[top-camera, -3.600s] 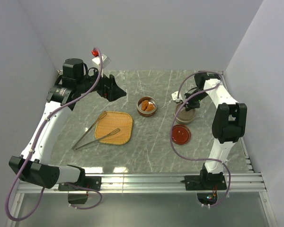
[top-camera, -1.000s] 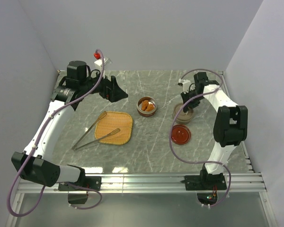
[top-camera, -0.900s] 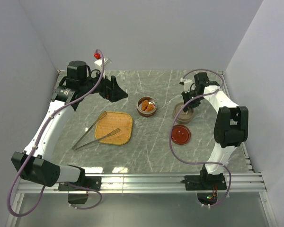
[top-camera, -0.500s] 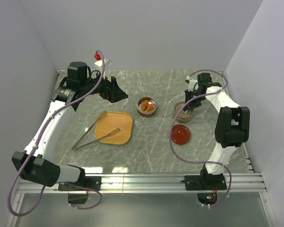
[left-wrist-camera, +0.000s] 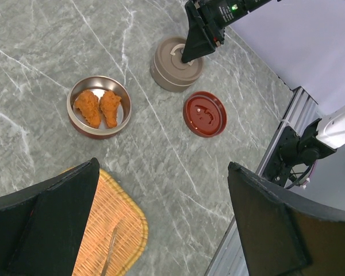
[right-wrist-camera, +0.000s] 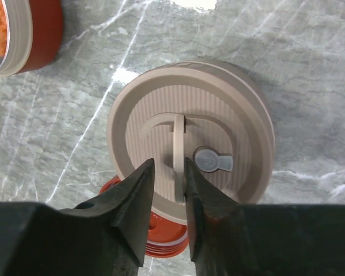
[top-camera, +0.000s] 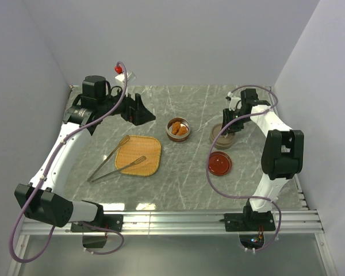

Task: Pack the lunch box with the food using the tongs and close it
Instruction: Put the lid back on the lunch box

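Tongs (top-camera: 109,158) lie across the woven tray's (top-camera: 146,146) 9 o'clock edge. At the tray's 2 o'clock, a bowl (top-camera: 178,138) holds two nuggets (top-camera: 179,130). A lidded container (top-camera: 223,136) sits at the bowl's 3 o'clock, a loose lid (top-camera: 219,164) at the container's 6 o'clock.

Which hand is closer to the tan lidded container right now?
Right. The right hand sits just above the tan container, fingertips either side of its lid handle. The left hand is far off, behind the woven tray.

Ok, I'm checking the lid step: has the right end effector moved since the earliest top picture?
Yes. The right end effector has made about a quarter turn, almost in place, above the tan container.
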You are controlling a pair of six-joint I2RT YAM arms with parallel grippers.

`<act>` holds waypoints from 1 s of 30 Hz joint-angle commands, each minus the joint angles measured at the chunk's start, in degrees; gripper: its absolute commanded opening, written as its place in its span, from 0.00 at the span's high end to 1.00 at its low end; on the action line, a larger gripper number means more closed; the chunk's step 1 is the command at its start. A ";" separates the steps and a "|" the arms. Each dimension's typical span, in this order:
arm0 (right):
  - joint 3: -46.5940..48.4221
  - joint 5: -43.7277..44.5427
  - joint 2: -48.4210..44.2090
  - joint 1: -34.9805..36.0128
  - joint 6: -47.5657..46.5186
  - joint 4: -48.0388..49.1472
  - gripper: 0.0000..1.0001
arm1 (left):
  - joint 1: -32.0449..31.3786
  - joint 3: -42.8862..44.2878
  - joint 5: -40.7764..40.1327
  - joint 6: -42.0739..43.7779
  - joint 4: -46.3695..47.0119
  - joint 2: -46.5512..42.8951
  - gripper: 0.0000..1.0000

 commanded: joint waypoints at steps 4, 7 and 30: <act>2.23 -0.10 -1.67 0.23 -1.10 -4.90 0.61 | 0.28 0.00 1.34 -0.31 1.76 -1.83 0.01; 2.84 0.07 -3.34 0.76 -2.16 -5.25 0.60 | 0.28 -0.09 1.69 -0.05 1.76 -1.83 0.01; 4.95 5.16 -10.73 -0.21 -4.89 -2.80 0.71 | 0.20 -0.35 2.04 -0.40 2.02 -2.97 0.01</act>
